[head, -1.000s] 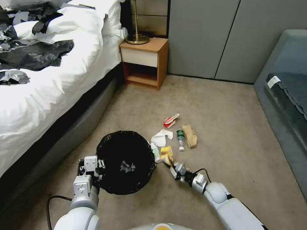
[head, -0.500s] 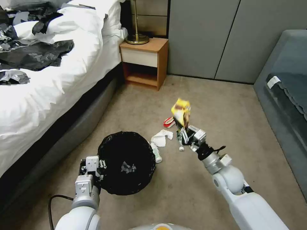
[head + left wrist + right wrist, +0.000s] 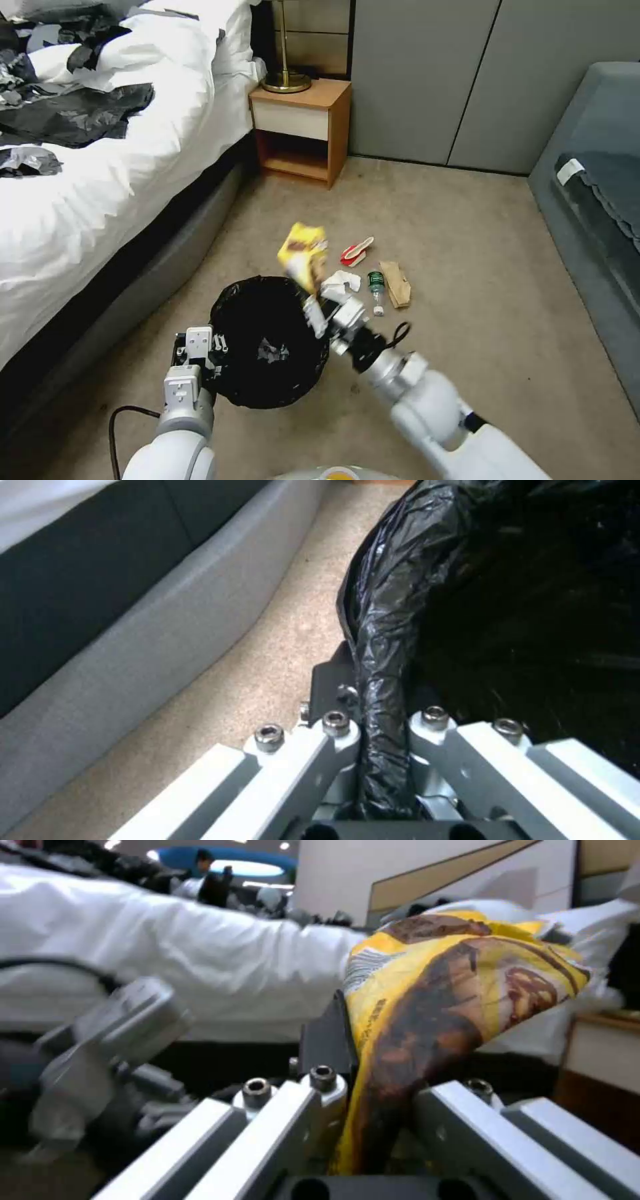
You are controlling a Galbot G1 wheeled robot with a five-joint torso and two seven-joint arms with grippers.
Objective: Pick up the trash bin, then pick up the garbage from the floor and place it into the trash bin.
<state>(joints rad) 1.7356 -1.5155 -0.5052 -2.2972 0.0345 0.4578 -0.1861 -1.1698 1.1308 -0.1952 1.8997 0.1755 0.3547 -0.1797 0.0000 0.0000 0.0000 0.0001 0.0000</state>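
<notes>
The trash bin [image 3: 267, 347], lined with a glossy black bag, sits low on the carpet in the head view. My left gripper [image 3: 203, 348] is shut on its near-left rim; the left wrist view shows the liner-covered rim [image 3: 383, 645] pinched in my left gripper [image 3: 380, 705]. My right gripper [image 3: 320, 308] is shut on a yellow snack wrapper [image 3: 303, 257], held up over the bin's right rim. The right wrist view shows the wrapper [image 3: 453, 1005] clamped in that gripper [image 3: 380, 1085]. More garbage lies on the floor: white tissue [image 3: 340, 285], red-and-white packet [image 3: 357, 251], green-labelled bottle [image 3: 377, 287], brown paper bag [image 3: 397, 283].
A bed [image 3: 100, 173] with white bedding and black plastic sheets [image 3: 73, 113] runs along the left. A wooden nightstand [image 3: 300, 127] with a lamp base [image 3: 285, 81] stands at the back. A grey sofa [image 3: 593, 187] is on the right. Open carpet lies between them.
My right gripper has lifted the yellow wrapper off the floor, raised it, then swung it left over the bin's rim. The left gripper and bin have shifted slightly right.
</notes>
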